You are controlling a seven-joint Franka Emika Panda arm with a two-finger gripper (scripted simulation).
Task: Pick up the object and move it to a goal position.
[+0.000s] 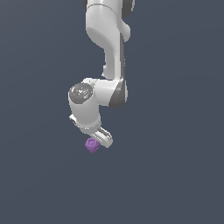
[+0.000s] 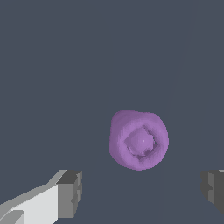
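Arm (image 1: 107,65) hung down from the upper edge of the exterior view, white with grey joints, wrist bent toward that view's left. Gripper (image 1: 99,139) pointed downward at the arm's lower end, directly above the block (image 1: 92,145). Block (image 2: 138,139) sat just under the gripper, at or barely beyond the fingertips; contact could not be judged from the exterior view. Purple, roundish and lumpy, with a circular swirl on the face turned toward the exterior camera. Appeared in the wrist view as a rounded purple lump with a ringed, recessed centre, seen against the plain dark blue-grey ground (image 1: 175,175).

Fingers (image 2: 70,194) stood wide apart in the wrist view, one grey pad on each side of the frame, gap between them far wider than the block. Nothing gripped: block lay ahead of the pads, between their lines, closer to neither by any clear margin, untouched by either. Second pad (image 2: 213,191) partly cut off by the frame edge. Whether the block rested on a surface or not could not be determined, no shadow or edge being visible on the uniform ground.
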